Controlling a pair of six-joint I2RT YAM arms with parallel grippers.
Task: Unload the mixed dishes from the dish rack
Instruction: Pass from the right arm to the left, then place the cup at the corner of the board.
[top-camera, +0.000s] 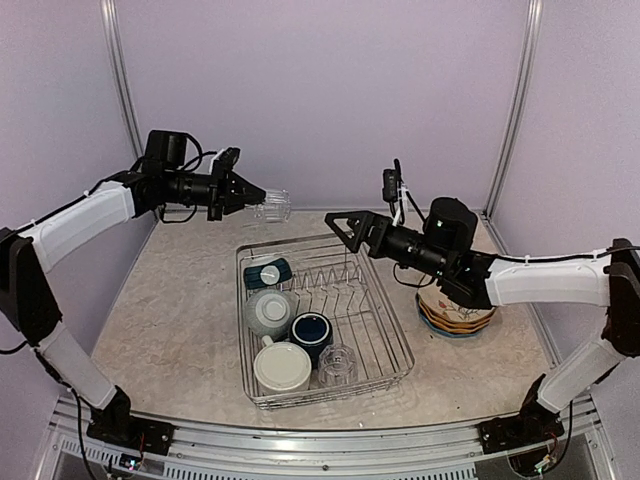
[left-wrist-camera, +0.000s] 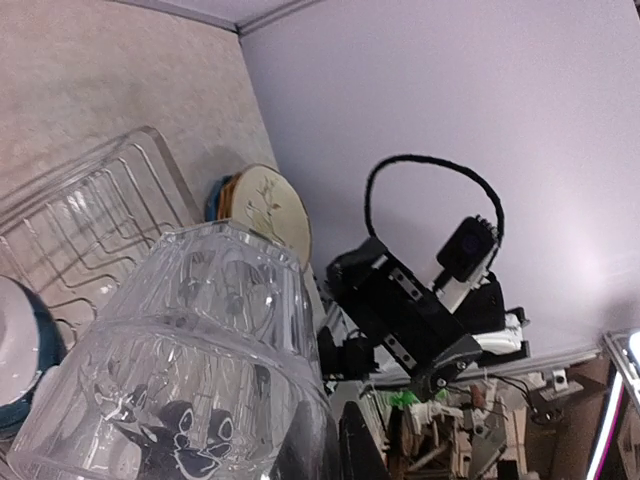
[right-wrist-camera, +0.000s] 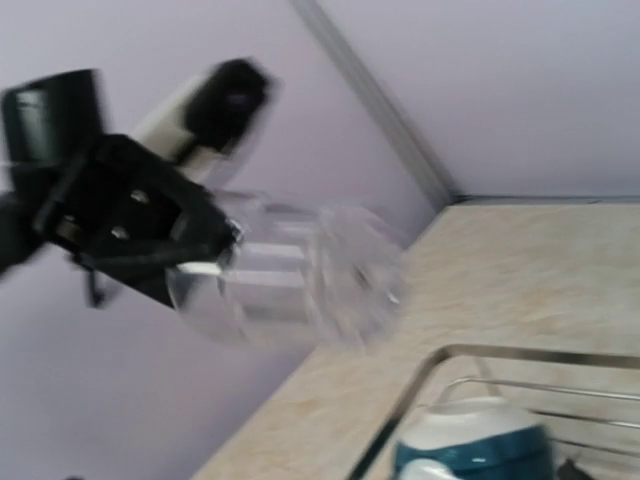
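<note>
The left tool (top-camera: 256, 199) is clamped on one end of a clear, faceted glass tumbler (top-camera: 273, 208), holding it in mid-air just beyond the far left corner of the large silver wire dish rack (top-camera: 370, 315), well above the pale speckled tabletop (top-camera: 170, 320). The tumbler lies on its side. Its long axis runs roughly level from left to right, and its free end is aimed at the right tool (top-camera: 333, 222). That tool hangs near, slightly lower, over the rack's far edge. It points back at the glass and carries nothing, and its jaws are wide open. The left arm rises from its base at the near left and stretches its forearm almost level toward the centre. Dishes remaining in the rack's left half include a small teal bowl (top-camera: 268, 272), a dark navy mug (top-camera: 311, 330) and a second clear tumbler (top-camera: 338, 365). A stack of plates (top-camera: 455, 318) sits on the tabletop right of the rack. With the glass outside the rack, setting it down looks to need a wrist turn to stand it upright, then a descent to the left.
</note>
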